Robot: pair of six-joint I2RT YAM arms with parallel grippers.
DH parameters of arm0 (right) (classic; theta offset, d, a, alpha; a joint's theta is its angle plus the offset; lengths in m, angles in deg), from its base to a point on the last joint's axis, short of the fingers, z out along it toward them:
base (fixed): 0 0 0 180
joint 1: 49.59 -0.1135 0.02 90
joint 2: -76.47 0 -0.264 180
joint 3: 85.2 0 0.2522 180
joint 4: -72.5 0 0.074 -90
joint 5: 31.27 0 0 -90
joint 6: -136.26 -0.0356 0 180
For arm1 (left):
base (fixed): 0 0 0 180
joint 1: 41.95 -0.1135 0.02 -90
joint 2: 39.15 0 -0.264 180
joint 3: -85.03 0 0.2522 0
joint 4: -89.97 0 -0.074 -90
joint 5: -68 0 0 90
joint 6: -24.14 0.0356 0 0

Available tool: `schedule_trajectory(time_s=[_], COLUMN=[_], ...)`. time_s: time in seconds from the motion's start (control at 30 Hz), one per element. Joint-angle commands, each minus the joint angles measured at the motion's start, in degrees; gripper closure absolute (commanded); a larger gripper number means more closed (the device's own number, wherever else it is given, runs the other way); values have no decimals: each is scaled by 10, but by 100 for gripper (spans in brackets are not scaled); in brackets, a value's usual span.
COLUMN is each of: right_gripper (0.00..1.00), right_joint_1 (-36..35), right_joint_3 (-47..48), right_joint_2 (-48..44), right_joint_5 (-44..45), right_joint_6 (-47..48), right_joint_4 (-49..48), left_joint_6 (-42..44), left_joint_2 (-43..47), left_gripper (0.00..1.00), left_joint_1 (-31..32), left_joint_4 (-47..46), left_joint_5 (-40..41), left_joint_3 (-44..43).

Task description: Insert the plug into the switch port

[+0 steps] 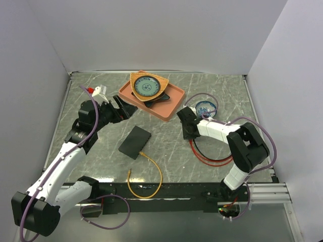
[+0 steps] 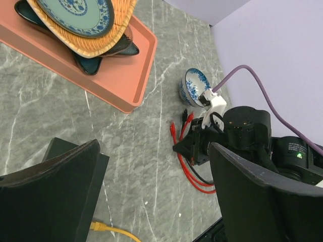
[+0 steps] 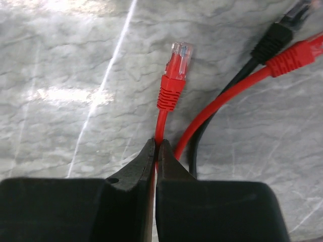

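Plug [image 3: 176, 70]: red ribbed boot with a clear tip. It lies flat on the grey marble table [image 3: 65, 60] and points away from your right wrist camera.
Right gripper [image 3: 156, 147]: pressed fully together. You have the red cord [image 3: 160, 123] pinched just behind the boot, and the plug juts out past the fingertips.
Neighbours: a black plug [image 3: 272, 38] and a second red plug [image 3: 295, 55] lie to the right, apart from yours.
Switch [image 1: 135, 142]: flat matte-black box at mid-table, well apart from your plug on its left. You cannot make out its ports from overhead.
Yellow cable [image 1: 154, 169]: one end meets the box's near edge.
Left gripper [image 2: 154, 166]: jaws spread wide, holding nothing, beside the orange tray [image 1: 169, 108].
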Motion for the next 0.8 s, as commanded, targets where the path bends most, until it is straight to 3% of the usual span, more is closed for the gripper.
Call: schedule_trajectory(time_s=[0.0,0.33,0.57,0.77], right_gripper=[100,100,100,100], right_joint_1=[-2,-2,-2,-2], right_joint_3=[11,94,112,109], right_joint_2=[-56,-268,-475,-578], right_joint_5=[-17,3,-47,-73], right_joint_6=[6,45,89,113], right_joint_4=[7,95,51,8], left_joint_6=[8,9,8,7], left_joint_2=[13,14,16,15], left_gripper=[4,4,4,4], left_joint_1=[-3,-3,-3,-4], left_joint_4=[3,4,4,3], left_joint_5=[7,14,18,18], left_joint_3=[-26,-24,-20,-20])
